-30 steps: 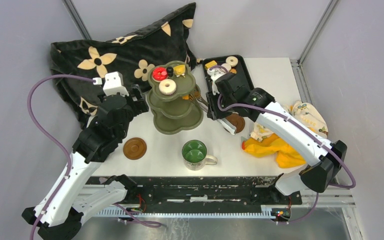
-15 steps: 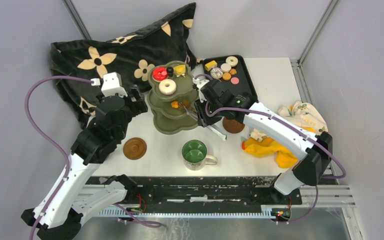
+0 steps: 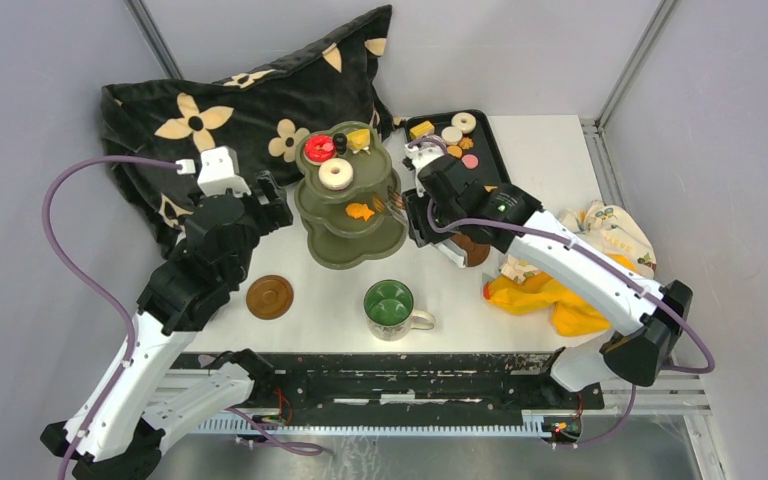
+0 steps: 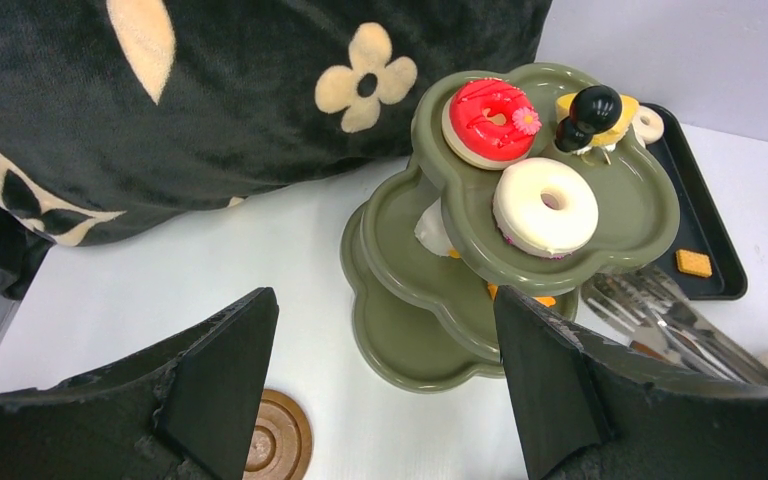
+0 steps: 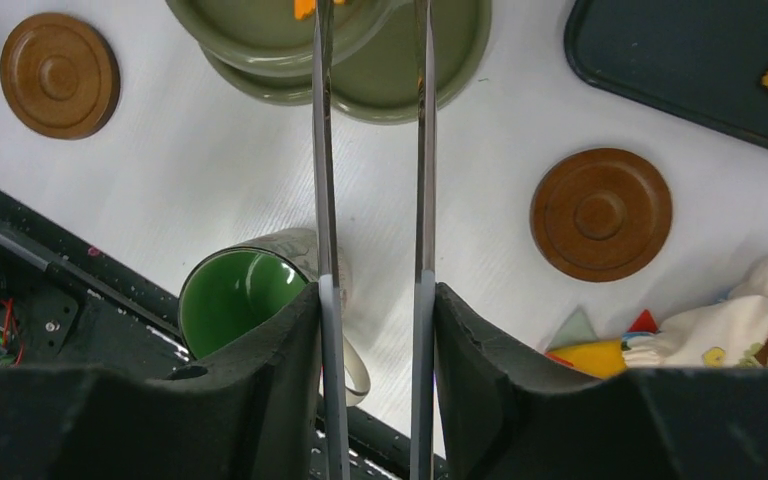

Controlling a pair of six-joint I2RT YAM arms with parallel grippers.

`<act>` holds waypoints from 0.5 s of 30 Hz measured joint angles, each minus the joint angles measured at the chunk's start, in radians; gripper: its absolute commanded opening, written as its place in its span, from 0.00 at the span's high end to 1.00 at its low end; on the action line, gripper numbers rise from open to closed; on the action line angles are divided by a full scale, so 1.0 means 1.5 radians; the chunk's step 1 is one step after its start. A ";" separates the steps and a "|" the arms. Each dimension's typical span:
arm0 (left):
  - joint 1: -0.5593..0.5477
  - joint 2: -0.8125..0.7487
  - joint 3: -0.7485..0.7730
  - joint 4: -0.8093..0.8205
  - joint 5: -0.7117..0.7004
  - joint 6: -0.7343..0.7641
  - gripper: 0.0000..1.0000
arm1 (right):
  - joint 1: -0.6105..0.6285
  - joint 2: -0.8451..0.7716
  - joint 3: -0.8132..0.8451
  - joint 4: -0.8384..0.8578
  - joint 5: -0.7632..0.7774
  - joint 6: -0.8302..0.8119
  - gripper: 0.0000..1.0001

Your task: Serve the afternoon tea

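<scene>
Toy pastries (image 3: 336,173) sit on the olive three-tier stand (image 3: 385,243) at centre frame, with more on the black tray (image 3: 490,145) at upper right. They look light, hard and probably slippery, best nipped across their sides. The right gripper (image 5: 375,300) squeezes the metal tongs (image 5: 322,150); the left gripper (image 4: 380,300) has its fingers spread wide and empty.

The stand (image 4: 400,340) is showing olive green, with a red donut (image 4: 465,125) and a white donut (image 4: 520,210), while the black cushion (image 3: 260,100) is sporting cream flowers, the mug (image 3: 390,303) green inside.
</scene>
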 measured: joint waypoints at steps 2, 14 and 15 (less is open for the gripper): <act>0.000 0.000 0.000 0.000 0.000 0.000 0.13 | -0.001 -0.013 -0.001 -0.004 0.022 0.000 0.55; 0.000 0.028 0.000 -0.001 0.006 0.000 0.13 | -0.219 -0.186 -0.107 -0.036 0.060 0.000 0.55; 0.000 0.033 0.000 -0.001 0.006 0.000 0.13 | -0.239 -0.179 -0.108 -0.037 0.057 -0.001 0.54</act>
